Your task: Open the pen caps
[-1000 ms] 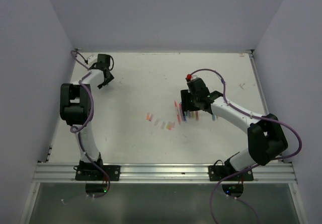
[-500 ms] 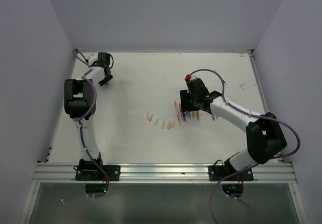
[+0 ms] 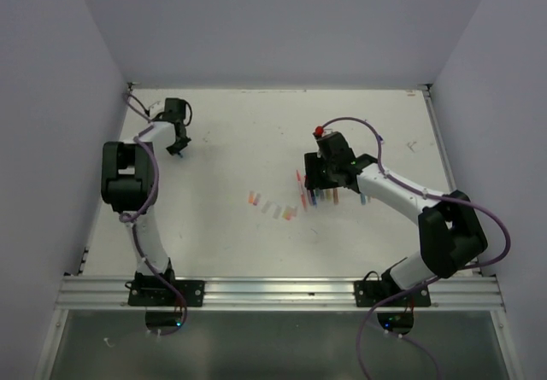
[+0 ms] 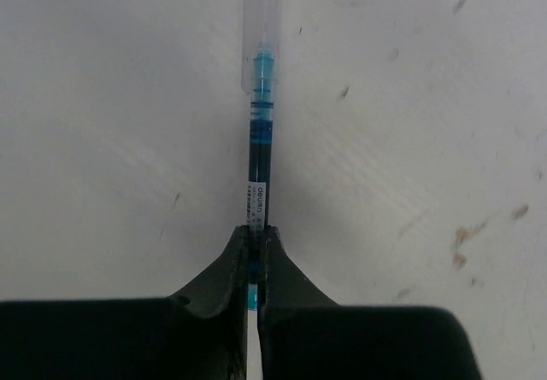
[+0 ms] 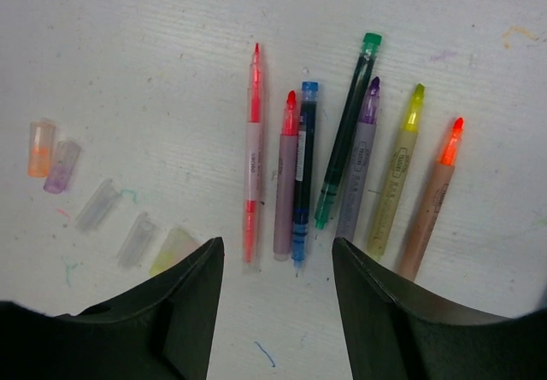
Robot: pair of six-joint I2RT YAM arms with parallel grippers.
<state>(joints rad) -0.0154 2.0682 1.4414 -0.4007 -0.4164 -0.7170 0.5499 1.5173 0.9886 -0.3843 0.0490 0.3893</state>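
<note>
- Nearest the arm bases, 6 short tube-shaped plastic pen caps (image 5: 96, 205) lie loose in a slanting row on the scuffed white desk (image 5: 128, 55). There is 1 orange cap (image 5: 40, 148), 1 pale purple cap (image 5: 61, 166), 2 clear ones, 1 pale yellow cap (image 5: 173, 250) and 1 reddish cap.
- Just right of that row, 7 thin marker pens (image 5: 286, 184) lie side by side, close together, without caps.
- From left to right they are a slim red pen (image 5: 253, 166), a mauve pen with a red tip, a blue pen (image 5: 302, 171) and a slanted dark green pen (image 5: 346, 132). After those come a purple-tipped pen, a yellow highlighter (image 5: 397, 175) and an orange highlighter (image 5: 432, 201).
- 5 of them show bare tips pointing away from the wrist camera.
- The right hand (image 5: 275, 303) hangs over the near ends of these pens, its 2 black fingers spread wide with nothing between them.
- Farther off, near the desk's far left corner, the left hand (image 4: 255, 243) is clamped tight on a thin blue pen (image 4: 259, 166), gripping it near its back end.
- That pen points straight away from the fingers, and a clear tube-shaped cap (image 4: 261, 30) is still seated over its far tip, with the blue nib visible through the plastic.
</note>
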